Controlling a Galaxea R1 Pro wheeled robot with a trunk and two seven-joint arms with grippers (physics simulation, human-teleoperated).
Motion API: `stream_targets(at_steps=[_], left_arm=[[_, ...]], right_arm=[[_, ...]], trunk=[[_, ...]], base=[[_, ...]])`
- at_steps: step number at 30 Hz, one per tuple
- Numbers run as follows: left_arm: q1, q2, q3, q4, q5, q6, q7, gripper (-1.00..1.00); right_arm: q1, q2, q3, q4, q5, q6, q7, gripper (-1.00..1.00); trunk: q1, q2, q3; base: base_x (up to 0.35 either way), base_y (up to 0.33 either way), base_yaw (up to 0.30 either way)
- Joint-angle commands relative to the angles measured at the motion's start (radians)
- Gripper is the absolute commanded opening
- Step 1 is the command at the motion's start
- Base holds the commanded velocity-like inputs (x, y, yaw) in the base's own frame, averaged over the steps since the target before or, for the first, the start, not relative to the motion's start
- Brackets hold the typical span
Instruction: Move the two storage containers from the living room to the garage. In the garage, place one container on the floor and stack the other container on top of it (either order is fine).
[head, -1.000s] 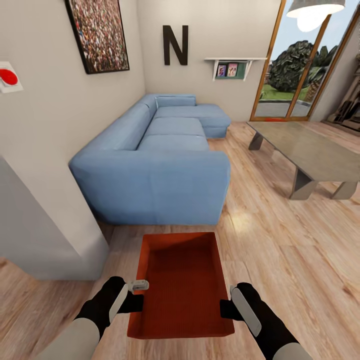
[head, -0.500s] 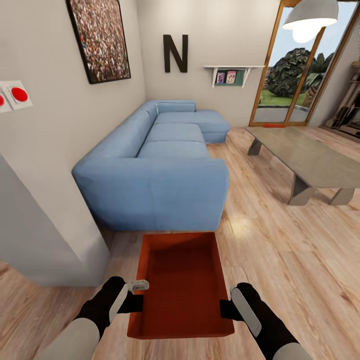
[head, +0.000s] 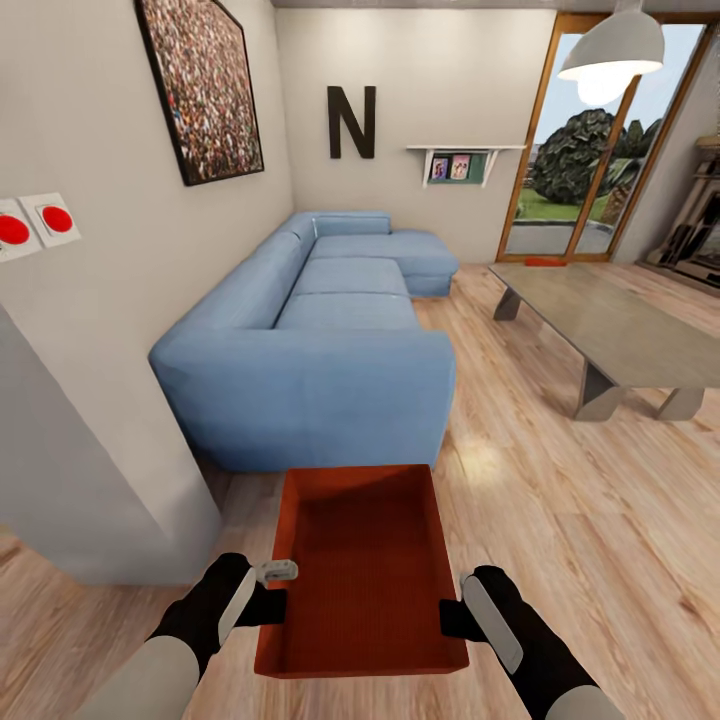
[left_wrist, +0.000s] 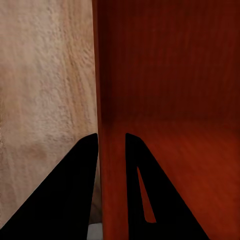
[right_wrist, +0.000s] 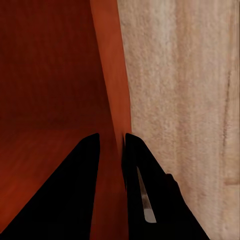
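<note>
Carrying one orange-red ribbed rectangular plastic bin (head: 362, 570) at lower centre, left gripper (left_wrist: 111, 150) and right gripper (right_wrist: 111, 147) each clamped on a side wall, above light wood plank flooring (head: 560, 500) near blue sectional sofa (head: 320, 340); garage stacking not yet begun.

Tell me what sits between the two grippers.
The storage container spans the gap in the head view: the left gripper clamps one side wall and the right gripper the other. Each wrist view shows a wall between fingers.

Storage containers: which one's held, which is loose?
The near storage container is held: left gripper and right gripper clamp its side walls. The loose one lies by the glass doors.
</note>
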Motion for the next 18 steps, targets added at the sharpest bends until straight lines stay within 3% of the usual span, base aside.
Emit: stream_targets(at_steps=[1,18], left_arm=[[0.0,0.001,-0.003,-0.002,0.008,0.005,0.005,-1.0],[0.0,0.001,-0.003,-0.002,0.008,0.005,0.005,-1.0]], right_arm=[[-0.001,-0.001,-0.007,-0.002,-0.017,-0.004,-0.007,-1.0],[-0.001,-0.001,-0.006,-0.002,-0.017,-0.004,-0.007,-1.0]], trunk=[[-0.004,0.007,0.004],[-0.069,0.126,0.079]], base=[[0.0,0.0,0.0],[0.0,0.0,0.0]])
